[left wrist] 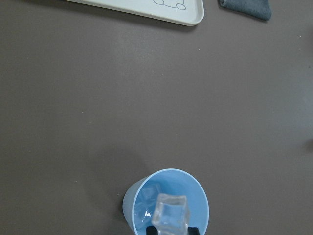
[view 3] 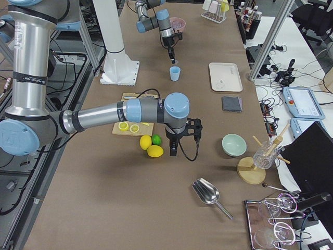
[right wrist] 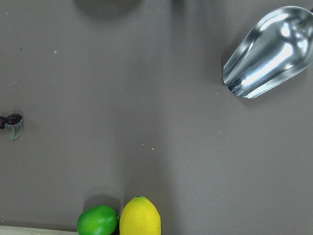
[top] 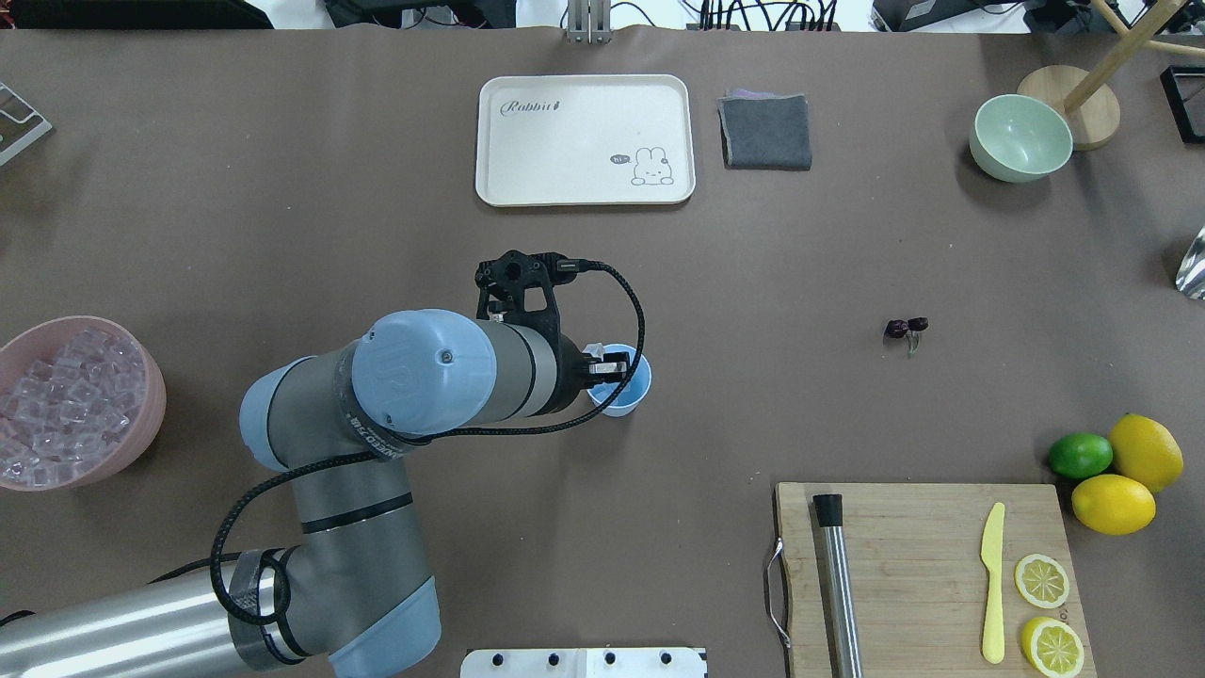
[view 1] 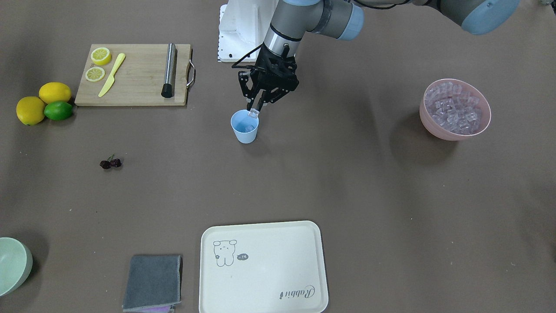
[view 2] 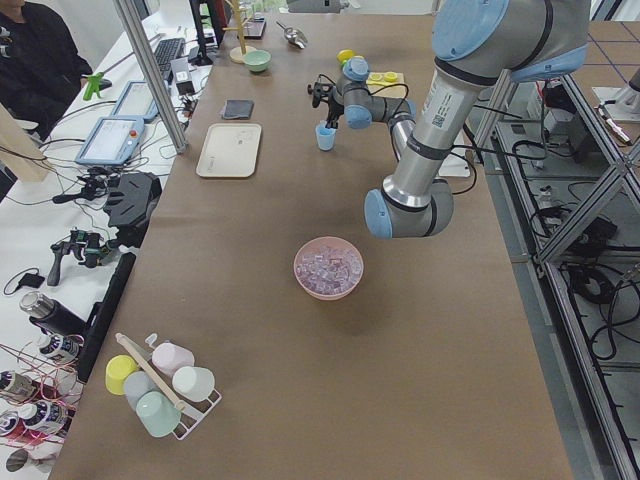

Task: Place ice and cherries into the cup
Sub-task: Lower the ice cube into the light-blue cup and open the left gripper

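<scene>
My left gripper [view 1: 254, 111] is shut on one clear ice cube [left wrist: 169, 214] and hangs just over the rim of the light blue cup [view 1: 245, 127], which stands upright mid-table. More ice [left wrist: 145, 205] lies inside the cup [left wrist: 166, 193]. The rest of the ice [view 1: 454, 108] fills a pink bowl [view 1: 434, 128] far off on my left side. The dark cherries [view 1: 110, 163] lie on the table, apart from the cup, and also show in the right wrist view as cherries [right wrist: 11, 120]. My right gripper [view 3: 173, 153] hovers beside the lemons; it is open.
A wooden cutting board [view 1: 139, 87] carries lemon slices, a yellow knife [view 1: 111, 74] and a steel rod [view 1: 169, 69]. Two lemons and a lime [view 1: 57, 111] sit beside it. A cream tray [view 1: 265, 269], grey cloth [view 1: 153, 281], green bowl [view 1: 13, 265] and metal scoop [right wrist: 269, 54] lie further out.
</scene>
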`<action>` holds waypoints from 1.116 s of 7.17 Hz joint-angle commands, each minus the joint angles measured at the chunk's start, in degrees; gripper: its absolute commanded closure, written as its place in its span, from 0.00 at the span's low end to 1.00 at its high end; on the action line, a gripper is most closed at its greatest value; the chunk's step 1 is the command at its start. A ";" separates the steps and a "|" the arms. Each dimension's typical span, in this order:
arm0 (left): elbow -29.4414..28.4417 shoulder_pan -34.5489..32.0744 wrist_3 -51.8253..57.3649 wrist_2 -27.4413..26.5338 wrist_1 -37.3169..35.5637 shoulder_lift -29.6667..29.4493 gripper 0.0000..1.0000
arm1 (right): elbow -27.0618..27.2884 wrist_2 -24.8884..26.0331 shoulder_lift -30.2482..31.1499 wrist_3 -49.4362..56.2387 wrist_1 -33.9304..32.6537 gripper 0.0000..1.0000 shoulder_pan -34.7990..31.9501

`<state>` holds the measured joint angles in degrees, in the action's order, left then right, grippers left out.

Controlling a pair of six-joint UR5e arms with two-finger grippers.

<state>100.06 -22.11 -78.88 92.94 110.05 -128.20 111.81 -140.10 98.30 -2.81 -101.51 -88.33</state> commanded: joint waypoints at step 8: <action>3.28 -4.84 8.23 -3.12 -5.41 1.88 0.02 | -0.18 0.09 -3.62 -3.57 3.15 0.00 3.66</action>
<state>101.12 -24.01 -76.02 89.05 108.25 -128.12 111.83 -140.04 96.52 -3.89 -100.01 -87.14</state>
